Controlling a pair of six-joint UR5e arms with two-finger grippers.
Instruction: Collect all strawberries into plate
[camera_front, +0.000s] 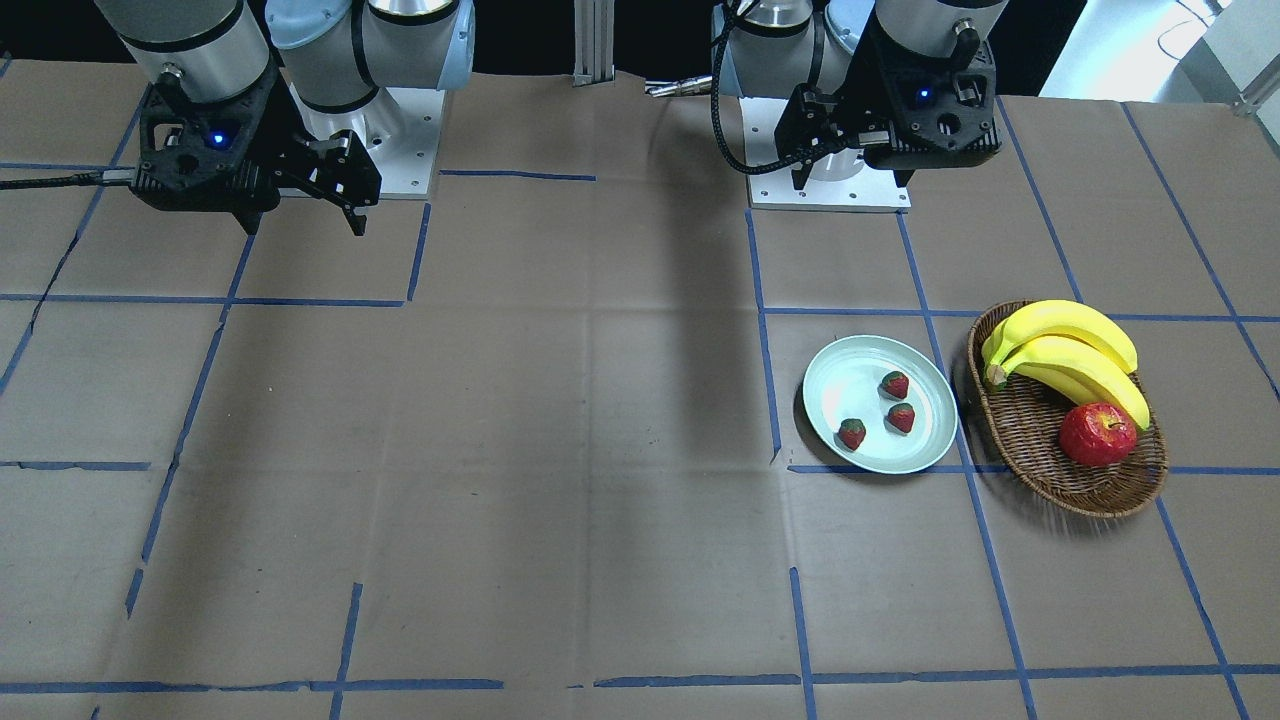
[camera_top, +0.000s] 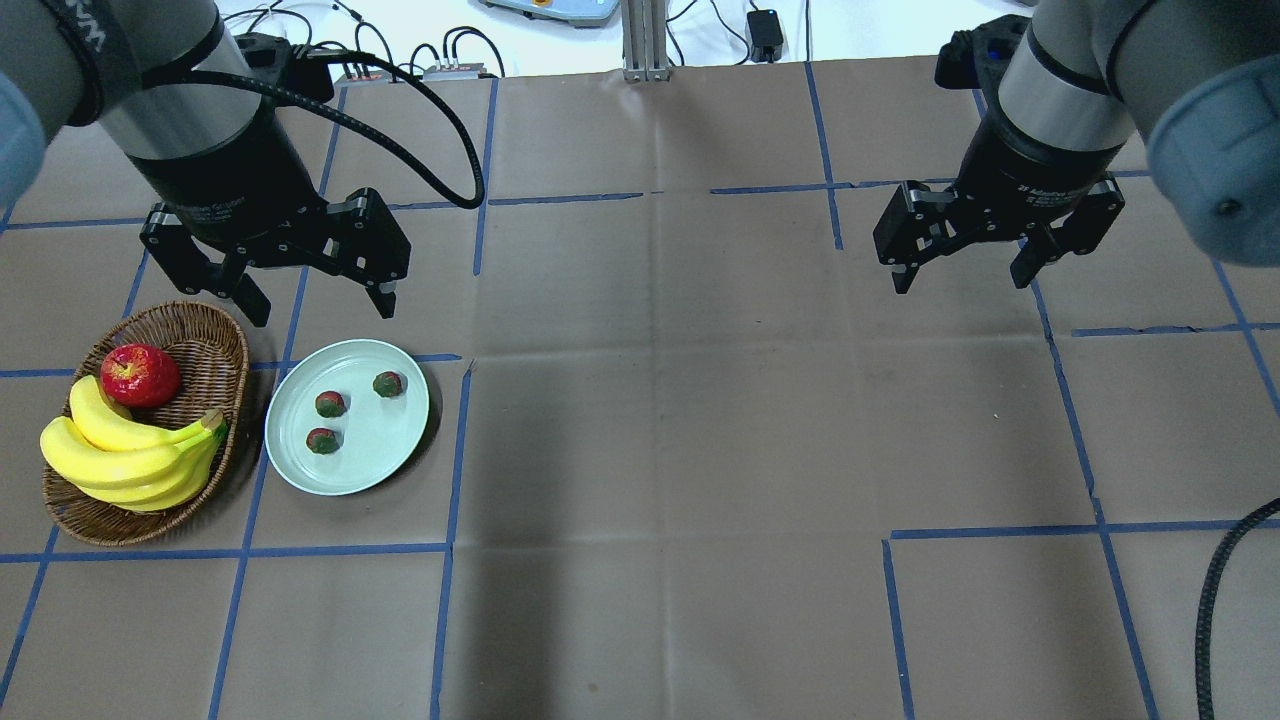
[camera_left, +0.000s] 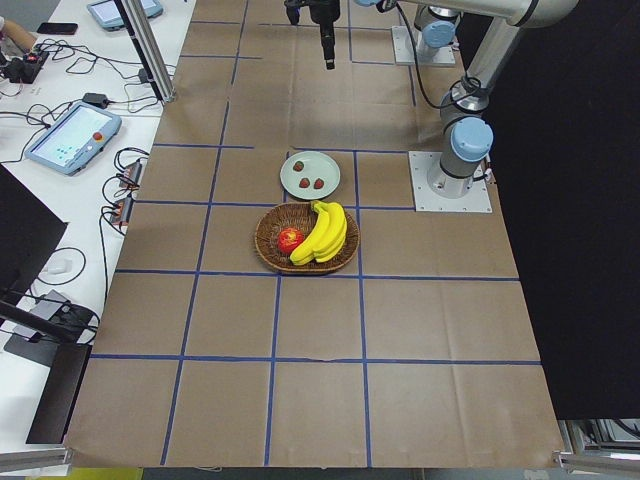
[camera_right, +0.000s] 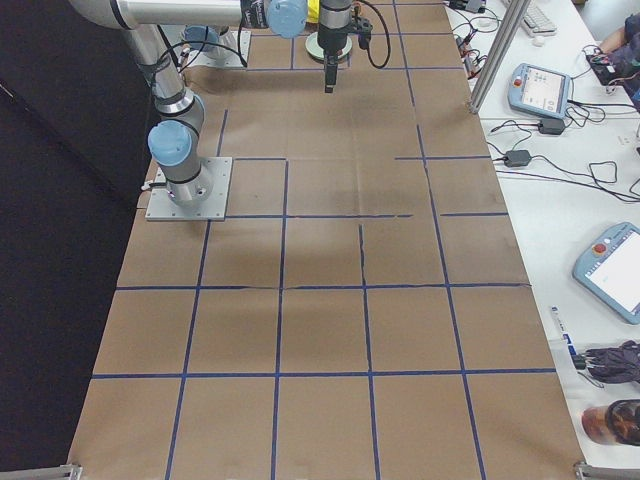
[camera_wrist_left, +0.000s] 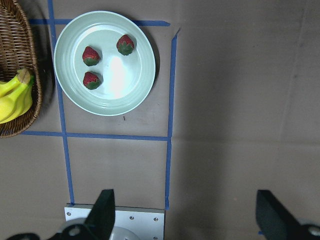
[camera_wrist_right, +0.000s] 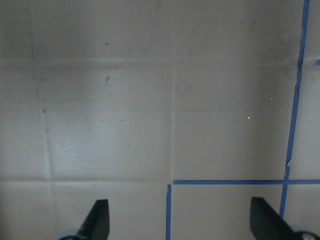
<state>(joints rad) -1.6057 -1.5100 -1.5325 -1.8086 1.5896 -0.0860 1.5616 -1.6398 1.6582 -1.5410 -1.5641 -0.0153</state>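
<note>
Our table (camera_top: 700, 450): creased brown paper, blue tape (camera_top: 560, 200).
Round plate (camera_top: 370, 450) holds strawberries (camera_top: 330, 404); left hand (camera_top: 322, 310), right hand (camera_top: 959, 283) gape empty.

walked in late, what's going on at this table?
Nothing is in hand. The three small red strawberries lie on the round pale mint-green plate, next to the oval brown wicker basket with the yellow bananas and red apple. The left end effector hangs open near the plate, the right end effector open over the table's other half.

The brown-papered table (camera_top: 700, 450) carries the plate (camera_top: 375, 452) just beside the wicker basket (camera_top: 215, 322); the two lie narrowly apart.
</note>
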